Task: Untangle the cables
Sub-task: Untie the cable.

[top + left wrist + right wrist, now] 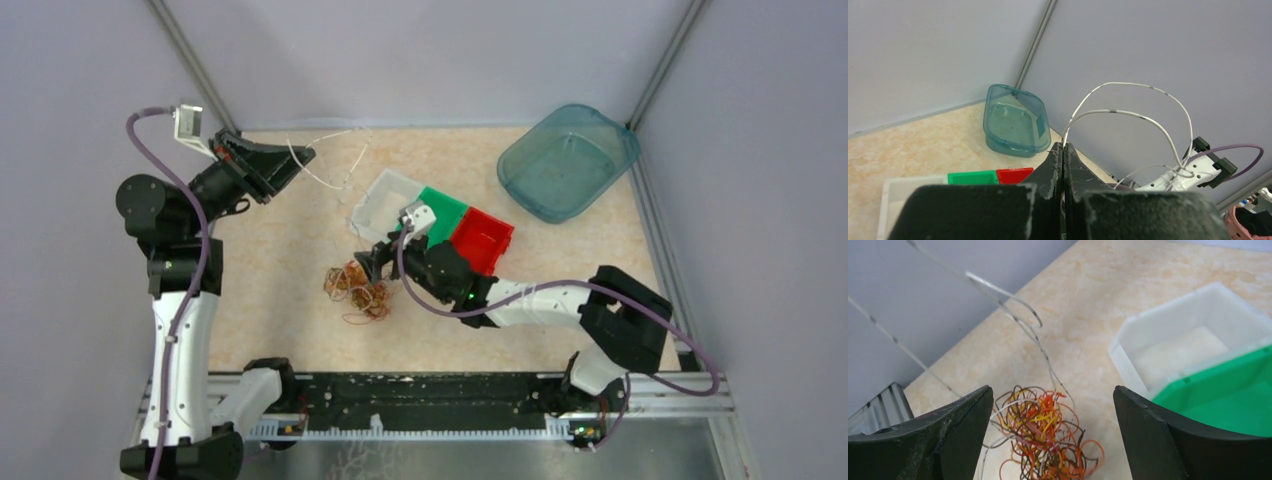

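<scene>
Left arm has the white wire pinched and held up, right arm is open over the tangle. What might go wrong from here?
The white wire, pinched by the left gripper, seems to run down into the tangle; pulling higher may drag the whole clump along instead of freeing it. The right gripper is still well above the many loops; closing among them could grab several and tighten the knot. The white bin sits close beside it and may get bumped.
</scene>
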You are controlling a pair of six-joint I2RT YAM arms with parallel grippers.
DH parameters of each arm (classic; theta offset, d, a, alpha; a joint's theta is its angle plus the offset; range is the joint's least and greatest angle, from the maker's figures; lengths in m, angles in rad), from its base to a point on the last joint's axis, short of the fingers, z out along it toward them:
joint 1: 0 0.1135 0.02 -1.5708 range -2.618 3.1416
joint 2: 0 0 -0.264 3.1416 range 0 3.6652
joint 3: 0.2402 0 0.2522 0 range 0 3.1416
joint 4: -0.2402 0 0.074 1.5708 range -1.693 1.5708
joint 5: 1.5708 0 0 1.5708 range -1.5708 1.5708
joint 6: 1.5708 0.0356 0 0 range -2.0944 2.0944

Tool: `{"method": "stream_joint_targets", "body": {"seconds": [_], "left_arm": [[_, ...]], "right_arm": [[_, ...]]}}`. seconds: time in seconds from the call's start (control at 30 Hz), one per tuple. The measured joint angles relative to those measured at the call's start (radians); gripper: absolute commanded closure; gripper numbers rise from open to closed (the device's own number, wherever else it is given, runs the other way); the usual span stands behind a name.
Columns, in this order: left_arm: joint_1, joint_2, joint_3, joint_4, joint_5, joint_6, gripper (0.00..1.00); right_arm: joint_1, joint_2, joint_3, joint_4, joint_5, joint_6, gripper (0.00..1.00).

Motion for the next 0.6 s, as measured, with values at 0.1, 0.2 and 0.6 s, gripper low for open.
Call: {"method": "stream_joint_targets", "body": {"seconds": [0.1, 0.2, 0.6], "left_arm": [[0.000, -0.004, -0.005, 0.005, 0.000, -0.007, 1.00], [0.000, -0.011, -0.008, 0.011, 0.000, -0.016, 1.00], [0.000, -0.021, -0.014, 0.038, 0.002, -0.042, 1.00]], "right_arm": [[0.000, 0.067, 0.088, 0.000, -0.002, 0.003, 0.10], [0.000, 0.166, 0.170, -0.002, -0.003, 0.004, 0.11], [0.011, 0.394, 0.322, -0.061, -0.077, 0.005, 0.13]]}}
